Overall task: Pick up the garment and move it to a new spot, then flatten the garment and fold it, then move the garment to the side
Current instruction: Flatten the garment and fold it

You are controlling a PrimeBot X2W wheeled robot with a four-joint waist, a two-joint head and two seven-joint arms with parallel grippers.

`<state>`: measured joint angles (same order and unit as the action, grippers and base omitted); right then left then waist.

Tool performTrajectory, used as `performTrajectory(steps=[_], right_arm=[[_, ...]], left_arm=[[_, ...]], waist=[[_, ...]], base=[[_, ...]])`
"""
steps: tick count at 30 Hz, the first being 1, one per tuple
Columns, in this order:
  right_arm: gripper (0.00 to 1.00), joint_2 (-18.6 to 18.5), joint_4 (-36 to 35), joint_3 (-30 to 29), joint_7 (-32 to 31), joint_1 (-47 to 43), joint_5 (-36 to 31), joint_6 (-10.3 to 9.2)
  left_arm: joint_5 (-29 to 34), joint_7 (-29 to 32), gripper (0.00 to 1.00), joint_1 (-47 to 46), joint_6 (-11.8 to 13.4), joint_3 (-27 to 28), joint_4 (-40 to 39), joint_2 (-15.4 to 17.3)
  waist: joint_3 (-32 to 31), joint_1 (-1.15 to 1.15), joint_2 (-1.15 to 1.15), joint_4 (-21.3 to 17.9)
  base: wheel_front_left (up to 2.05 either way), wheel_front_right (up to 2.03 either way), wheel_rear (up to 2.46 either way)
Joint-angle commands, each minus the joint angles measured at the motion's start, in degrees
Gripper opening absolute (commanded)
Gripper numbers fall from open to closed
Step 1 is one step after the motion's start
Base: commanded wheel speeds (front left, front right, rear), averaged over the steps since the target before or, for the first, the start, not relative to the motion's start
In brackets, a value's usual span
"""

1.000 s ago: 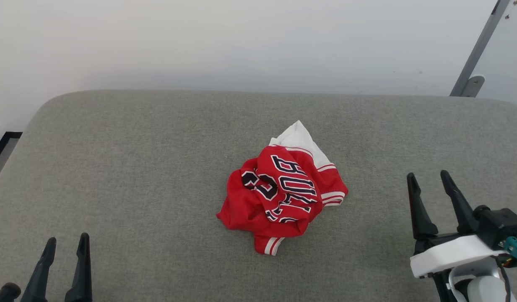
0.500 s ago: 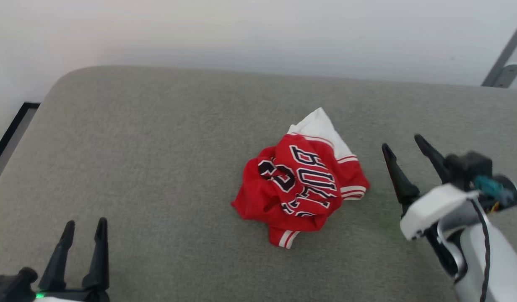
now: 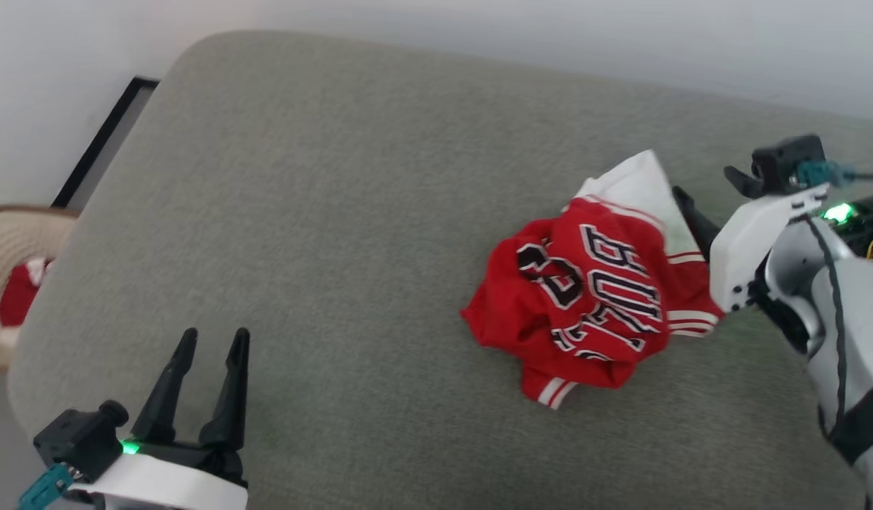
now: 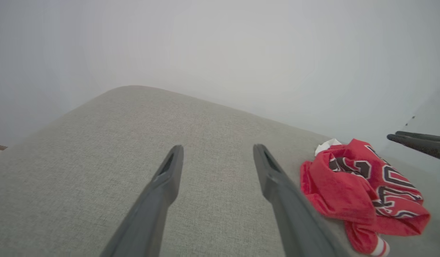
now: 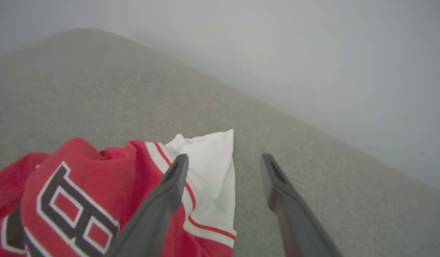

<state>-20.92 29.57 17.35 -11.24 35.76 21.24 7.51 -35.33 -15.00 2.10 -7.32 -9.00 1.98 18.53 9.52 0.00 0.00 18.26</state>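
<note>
I'm watching the crumpled garment (image 3: 592, 297) lying right of centre on the grey padded surface (image 3: 337, 212). My right fingers (image 5: 170, 185) are hovering spread at its white far-right edge. My left fingers (image 3: 227, 397) are spread too, well apart at near left.

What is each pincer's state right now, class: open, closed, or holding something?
Left pincer: open, holding nothing, above the grey cushion.
Right pincer: open, holding nothing, at the edge of the shirt.

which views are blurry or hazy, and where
Head view: slightly smeared, most at the basket on its left edge; garment lettering is legible. Left wrist view: hazy, flat light, left gripper soft. Right wrist view: right gripper soft, garment print crisper.
</note>
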Motion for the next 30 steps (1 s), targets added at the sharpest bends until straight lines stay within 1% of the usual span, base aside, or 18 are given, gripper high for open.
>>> performTrajectory(steps=[1, 9, 10, 14, 18, 19, 20, 25, 30], right_arm=[[1.0, -0.8, 1.9, 0.9, -1.6, 1.7, 0.4, -0.04], [1.0, -3.3, 13.3, 6.2, -12.0, 10.3, 2.5, -0.04], [1.0, -3.7, 15.9, 7.0, -14.7, 12.1, 3.2, -0.04], [1.0, -3.7, 21.2, 8.8, -20.1, 14.5, 4.3, -0.04], [1.0, -2.5, 27.0, 10.0, -25.6, 15.3, 6.1, -0.05], [0.38, -2.0, 28.2, 10.1, -26.6, 15.4, 6.6, -0.04], [0.0, -1.6, 28.8, 10.4, -27.4, 15.6, 7.1, -0.03], [0.0, -2.5, 28.7, 10.8, -24.7, 18.8, 8.1, -0.09], [0.0, -3.7, 24.3, 12.6, -22.2, 19.9, 9.6, -0.1]], left_arm=[[-0.4, -0.2, 1.0, -1.2, -0.2, -0.4, 0.2, -0.1], [-2.0, -0.2, 1.0, -4.5, -0.2, -3.8, 1.2, -1.2], [-2.3, -0.2, 1.0, -5.2, -0.2, -4.7, 1.6, -1.4], [-2.9, -0.2, 1.0, -6.8, -0.2, -6.2, 2.3, -1.8], [-3.5, -0.2, 1.0, -7.7, -0.2, -6.8, 2.9, -2.1], [-3.7, -0.2, 1.0, -7.9, -0.2, -6.9, 3.1, -2.2], [-3.8, -0.2, 1.0, -8.1, -0.2, -6.9, 3.2, -2.3], [-4.1, -0.2, 1.0, -7.6, -0.2, -6.0, 3.7, -2.0], [-4.3, -0.2, 1.0, -6.4, -0.2, -4.2, 3.2, -0.9]], waist=[[2.3, 0.0, 0.0, 2.4], [6.5, 0.0, 0.0, 7.0], [7.5, 0.0, 0.0, 8.0], [9.0, 0.0, 0.0, 9.7], [9.8, 0.0, 0.0, 10.5], [9.9, 0.0, 0.0, 10.6], [10.0, 0.0, 0.0, 10.6], [9.6, 0.0, 0.0, 9.3], [8.0, 0.0, 0.0, 6.2]], base=[[0.0, 0.0, 0.0], [0.0, 0.0, 0.0], [0.0, 0.0, 0.0], [0.0, 0.0, 0.0], [0.0, 0.0, 0.0], [0.0, 0.0, 0.0], [0.0, 0.0, 0.0], [0.0, 0.0, 0.0], [0.0, 0.0, 0.0]])
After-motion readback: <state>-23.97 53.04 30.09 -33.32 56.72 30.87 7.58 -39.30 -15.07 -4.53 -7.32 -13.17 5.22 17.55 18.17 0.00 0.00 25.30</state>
